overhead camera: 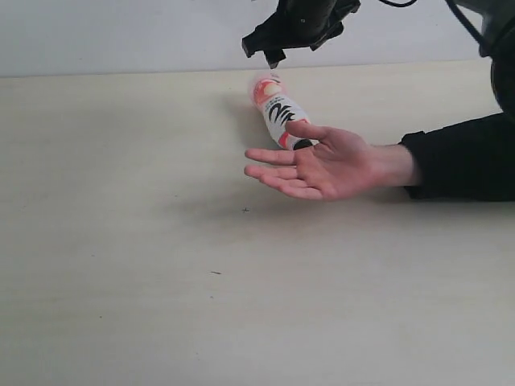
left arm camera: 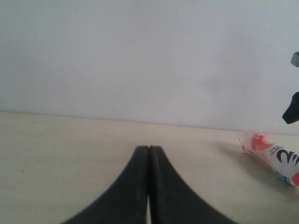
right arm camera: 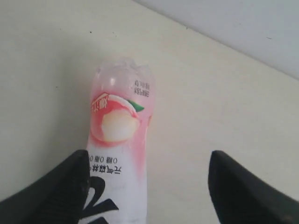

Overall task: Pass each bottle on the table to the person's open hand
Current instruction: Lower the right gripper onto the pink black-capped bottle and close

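Hovering above tilted bottle (overhead camera: 278,112), right gripper (overhead camera: 269,50) fingers stand wide; bottle's lower end touches hand (overhead camera: 334,165); left gripper (left arm camera: 148,186) fingers pressed together, empty.

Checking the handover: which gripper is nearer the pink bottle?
Right. The right gripper hangs open just above the pink bottle; the left gripper is shut, well off to one side.

This is looking like a robotics lab bench: a pale wood-grain table (overhead camera: 121,322) is meeting a plain white wall (overhead camera: 121,32), and a cabled black robot arm (overhead camera: 304,18) is hanging overhead.
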